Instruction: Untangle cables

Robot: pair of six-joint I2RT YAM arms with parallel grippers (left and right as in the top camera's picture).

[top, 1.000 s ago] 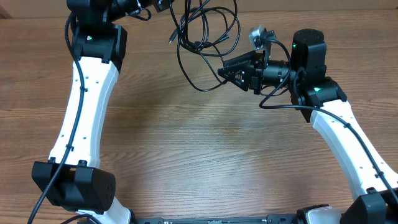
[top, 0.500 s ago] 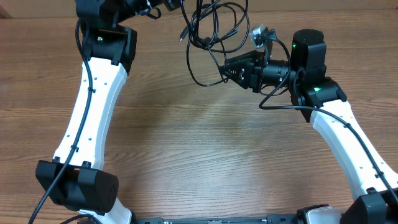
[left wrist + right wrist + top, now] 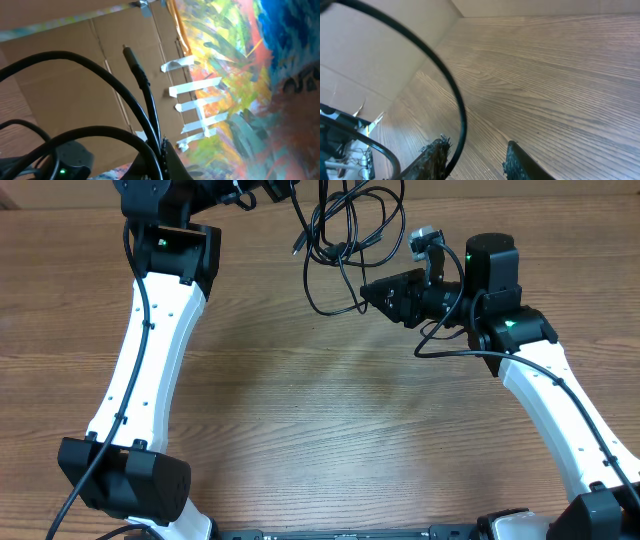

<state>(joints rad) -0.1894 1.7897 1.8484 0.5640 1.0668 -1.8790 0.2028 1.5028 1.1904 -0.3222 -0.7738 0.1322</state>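
Tangle of cables point(image 3: 345, 230) at far edge of counter point(image 3: 300, 410), upper loops cut off by frame. Left hand point(image 3: 164, 160) mostly out of overhead view, clamped on cables. Right hand point(image 3: 370, 289) partly spread; one strand between its fingers, contact unclear.

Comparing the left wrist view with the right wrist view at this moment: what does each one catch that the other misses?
Only the left wrist view shows a cable plug pointing up, with white tape strips and a colourful painted sheet behind it.

Only the right wrist view shows the right gripper, fingers apart, with one strand passing between them close to one finger.

Both views show the black cables and the cardboard wall.
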